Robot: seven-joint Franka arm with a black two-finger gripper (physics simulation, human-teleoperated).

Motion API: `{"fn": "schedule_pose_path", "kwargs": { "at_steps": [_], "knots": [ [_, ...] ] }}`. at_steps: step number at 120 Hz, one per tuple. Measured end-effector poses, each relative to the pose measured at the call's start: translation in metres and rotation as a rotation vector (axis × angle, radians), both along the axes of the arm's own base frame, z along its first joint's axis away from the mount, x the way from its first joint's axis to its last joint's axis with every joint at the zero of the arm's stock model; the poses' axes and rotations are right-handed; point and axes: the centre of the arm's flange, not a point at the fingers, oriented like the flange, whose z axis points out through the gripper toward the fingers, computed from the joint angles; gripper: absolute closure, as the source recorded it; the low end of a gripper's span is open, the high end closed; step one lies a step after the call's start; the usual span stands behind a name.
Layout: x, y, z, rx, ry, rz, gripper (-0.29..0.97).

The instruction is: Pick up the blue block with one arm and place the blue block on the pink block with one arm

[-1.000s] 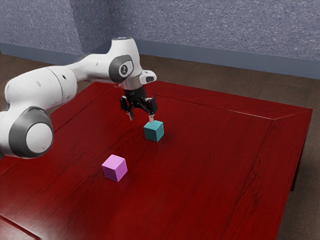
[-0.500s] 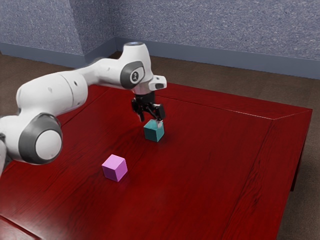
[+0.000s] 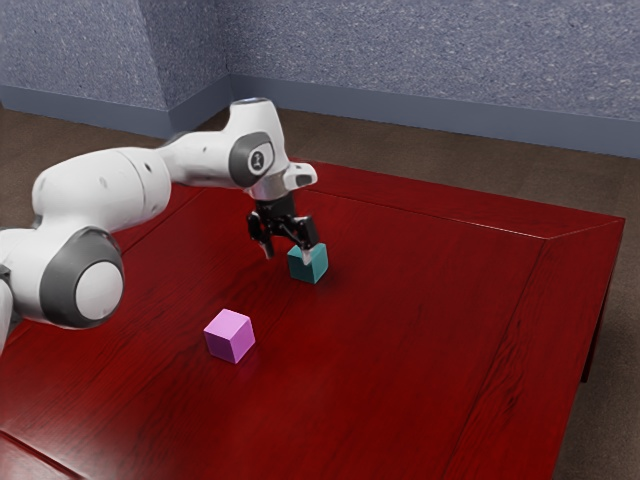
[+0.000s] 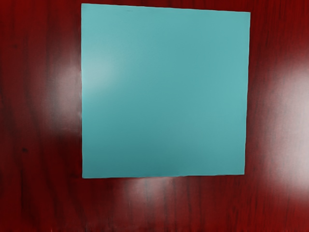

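Your arm (image 3: 110, 190) is built of smooth, rounded white shells with a soft gloss, and thin dark seams run where one link meets the next. Round grey joint caps (image 3: 75, 290) are set into it: the large one nearest the camera has a paler grey disc at its centre, and a smaller one close to the wrist carries a small white mark. It ends in a short white flange (image 3: 295, 178) and a compact black two-finger gripper (image 3: 285, 253).

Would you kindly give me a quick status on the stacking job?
Claw open, low over blue block. Block on table, ungripped. Nothing between it and pink block.
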Motion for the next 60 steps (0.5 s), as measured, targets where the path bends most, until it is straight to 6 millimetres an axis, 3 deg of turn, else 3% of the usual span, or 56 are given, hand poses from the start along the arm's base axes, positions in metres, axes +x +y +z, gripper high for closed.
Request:
{"fn": "schedule_pose_path", "kwargs": {
  "at_steps": [18,60],
  "knots": [
    [0.001,-0.025,0.017,0.09,-0.024,-0.077,0.0],
    [0.019,-0.022,0.015,0.137,-0.155,-0.057,0.0]
  ]
}}
